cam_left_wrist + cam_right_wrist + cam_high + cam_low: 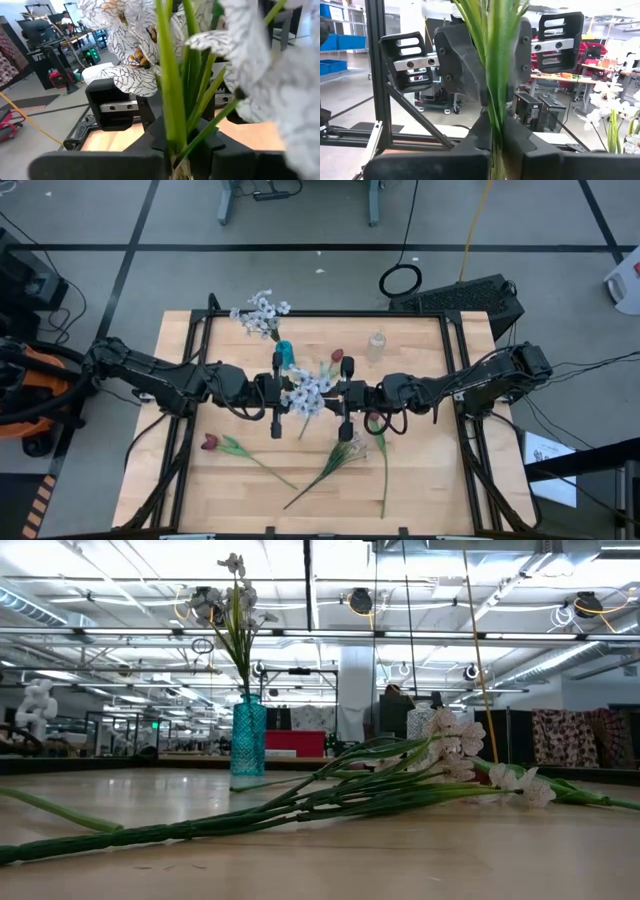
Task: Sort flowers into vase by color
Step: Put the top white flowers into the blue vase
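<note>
From above, one spray of white blossoms (pixel 262 312) is seen standing in the blue vase (pixel 284 354) at the far side of the desk (pixel 420 480), so one white stem can be judged as sorted. A second white spray (pixel 310 390) is held mid-desk between the left claw (pixel 277 393) and the right claw (pixel 345 394), which face each other. A clear vase (pixel 376 345) stands empty near the far edge, with one dark red tulip bud (pixel 337 357) just beside it. Another tulip (pixel 211 443) lies on the near left, and more stems (pixel 345 455) lie in a loose pile near the front; at least four flowers are judged left to place.

At desk height, the blue vase (pixel 248 740) with its white spray (pixel 226 605) is seen upright behind the lying stems (pixel 300 802).

Through the left wrist camera, white blossoms (pixel 132 55) and green stalks (pixel 170 90) are seen rising from the left claw (pixel 175 165); whether its grip is being loosened cannot be told.

Through the right wrist camera, the stalks (pixel 492 75) are seen pinched tight in the right claw (pixel 496 150), with the left arm's fingers (pixel 465 60) just beyond.
</note>
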Controlling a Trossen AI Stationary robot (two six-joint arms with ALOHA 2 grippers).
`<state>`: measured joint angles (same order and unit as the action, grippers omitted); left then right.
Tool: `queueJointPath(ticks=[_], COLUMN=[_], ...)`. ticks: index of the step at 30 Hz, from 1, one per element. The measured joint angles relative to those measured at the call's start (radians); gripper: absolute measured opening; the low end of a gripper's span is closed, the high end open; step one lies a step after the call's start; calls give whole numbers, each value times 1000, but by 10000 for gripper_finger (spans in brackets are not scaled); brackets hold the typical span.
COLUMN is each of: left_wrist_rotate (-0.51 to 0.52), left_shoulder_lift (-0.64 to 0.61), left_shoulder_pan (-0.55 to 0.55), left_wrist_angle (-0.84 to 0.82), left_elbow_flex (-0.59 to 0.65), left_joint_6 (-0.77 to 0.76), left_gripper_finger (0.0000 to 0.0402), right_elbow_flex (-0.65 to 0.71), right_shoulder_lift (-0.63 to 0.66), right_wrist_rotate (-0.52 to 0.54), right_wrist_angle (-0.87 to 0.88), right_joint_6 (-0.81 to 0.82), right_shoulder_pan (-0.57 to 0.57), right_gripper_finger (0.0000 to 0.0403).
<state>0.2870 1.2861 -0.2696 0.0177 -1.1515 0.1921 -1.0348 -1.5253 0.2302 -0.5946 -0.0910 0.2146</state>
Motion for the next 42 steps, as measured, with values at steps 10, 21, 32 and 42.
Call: queueJointPath(ticks=[10,21,32,42], left_wrist_rotate=[33,170,190,290], left_shoulder_lift=[-56,-200,-85,-54], left_shoulder_pan=[-26,-53,-54,-42], left_wrist_angle=[-47,-408,-334,-352], left_elbow_flex=[0,-2,0,0], left_joint_6=[-1,-188,-230,-261], left_gripper_finger=[237,274,274,273], right_elbow_flex=[0,0,0,0], right_shoulder_lift=[0,114,22,-82], right_wrist_rotate=[2,3,-51,-89], right_wrist_angle=[38,49,-392,-542], right_joint_6=[25,-2,27,45], right_shoulder_pan=[-29,-45,-114,-116], right_gripper_finger=[3,2,6,8])
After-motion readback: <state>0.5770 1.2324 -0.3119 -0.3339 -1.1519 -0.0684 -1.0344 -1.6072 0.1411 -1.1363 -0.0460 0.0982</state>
